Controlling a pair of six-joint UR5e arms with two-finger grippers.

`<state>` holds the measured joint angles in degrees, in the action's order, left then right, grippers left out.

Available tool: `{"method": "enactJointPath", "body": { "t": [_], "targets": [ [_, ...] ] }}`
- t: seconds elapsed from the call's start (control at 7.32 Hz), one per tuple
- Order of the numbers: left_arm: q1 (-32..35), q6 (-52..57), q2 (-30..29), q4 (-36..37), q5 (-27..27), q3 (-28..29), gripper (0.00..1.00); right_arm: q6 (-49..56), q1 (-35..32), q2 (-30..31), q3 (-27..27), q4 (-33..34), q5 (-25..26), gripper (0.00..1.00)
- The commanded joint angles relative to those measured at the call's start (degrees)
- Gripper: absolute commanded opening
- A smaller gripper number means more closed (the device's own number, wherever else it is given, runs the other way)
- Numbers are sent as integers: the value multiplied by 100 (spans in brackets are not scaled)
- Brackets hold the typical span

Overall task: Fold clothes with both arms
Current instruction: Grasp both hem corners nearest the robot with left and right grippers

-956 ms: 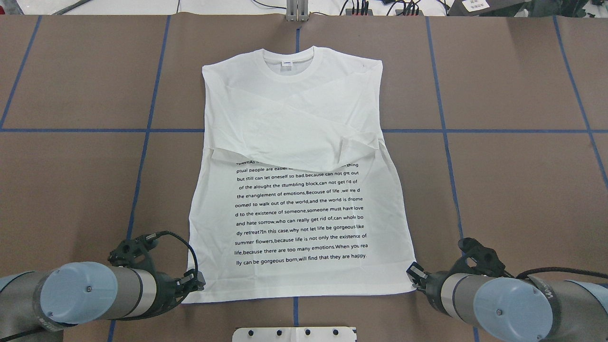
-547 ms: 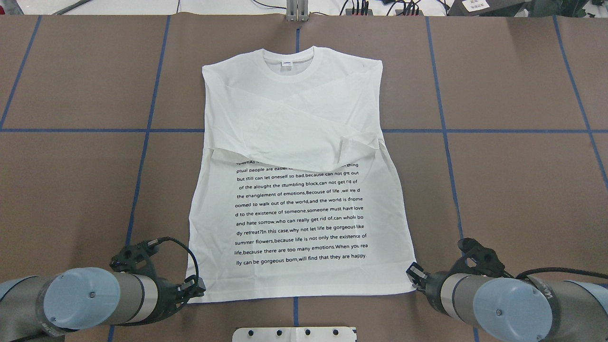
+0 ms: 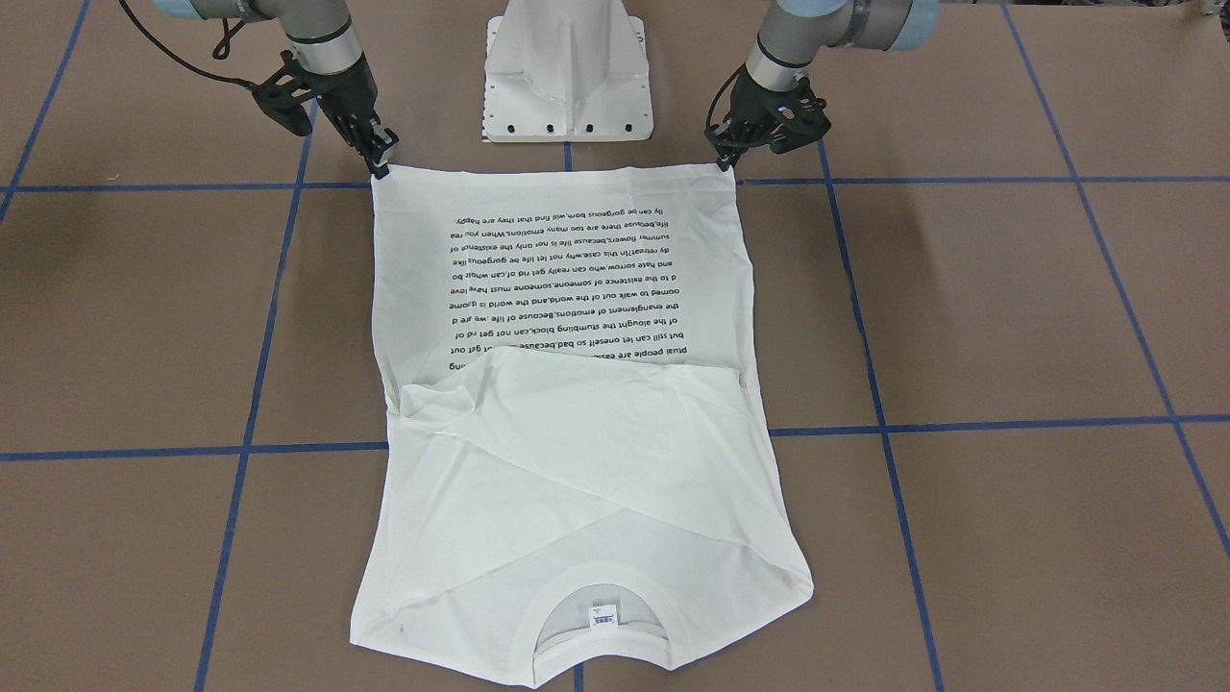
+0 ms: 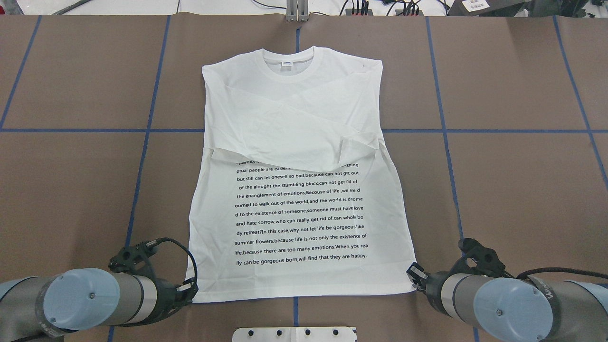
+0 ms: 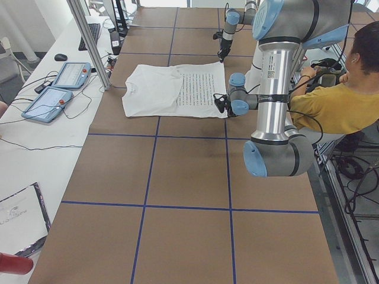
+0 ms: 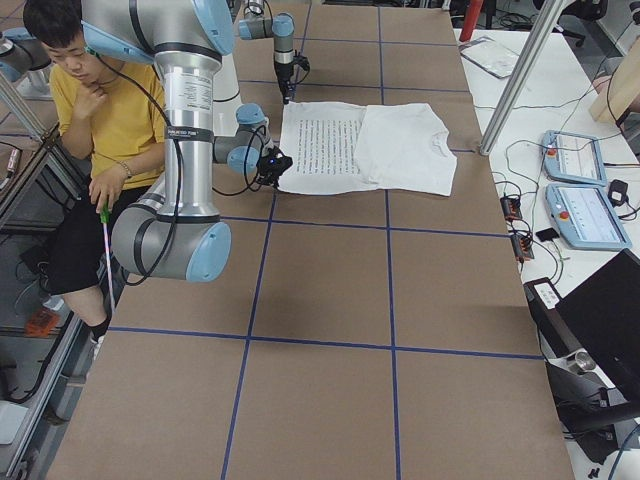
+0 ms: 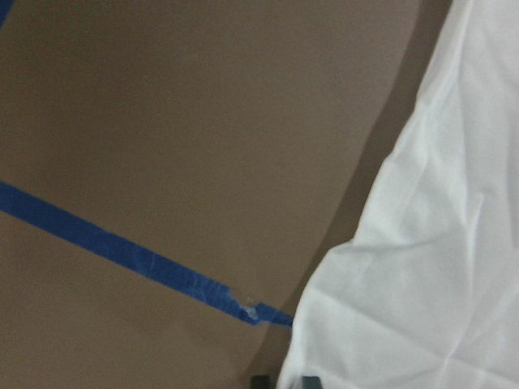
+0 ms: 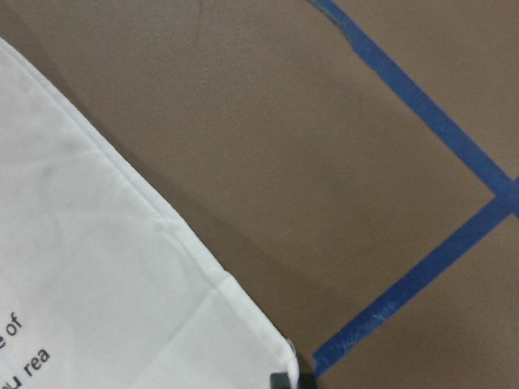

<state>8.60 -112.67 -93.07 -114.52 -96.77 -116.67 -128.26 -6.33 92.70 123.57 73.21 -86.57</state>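
Note:
The clothes are one white T-shirt lying flat on the brown table, collar at the far side and both sleeves folded across the chest above the black text. My left gripper sits low on the hem's near left corner, closing on the fabric; the front-facing view has that left gripper at the hem's right end. My right gripper is pinched on the near right hem corner, and in the front-facing view the right gripper meets the hem's left end. Each wrist view shows a corner of the T-shirt reaching the fingertips.
The white pedestal base stands just behind the hem, between the arms. Blue tape lines cross the table. A person in a yellow shirt sits behind the robot. Tablets lie on a side table beyond the collar end.
My left gripper has barely moved and is closing on the hem's left corner. The right gripper and the shirt have not moved.

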Motion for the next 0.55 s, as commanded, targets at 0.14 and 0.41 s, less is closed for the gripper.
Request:
{"method": "enactJointPath", "body": {
  "t": [0.14, 0.41],
  "targets": [
    [1, -18, 17, 9, 0, -101, 0, -6, -9, 3, 44, 0, 0, 0],
    [-42, -62, 252, 9, -17, -529, 0, -15, 131, 12, 298, 278, 9, 0]
  ]
}}
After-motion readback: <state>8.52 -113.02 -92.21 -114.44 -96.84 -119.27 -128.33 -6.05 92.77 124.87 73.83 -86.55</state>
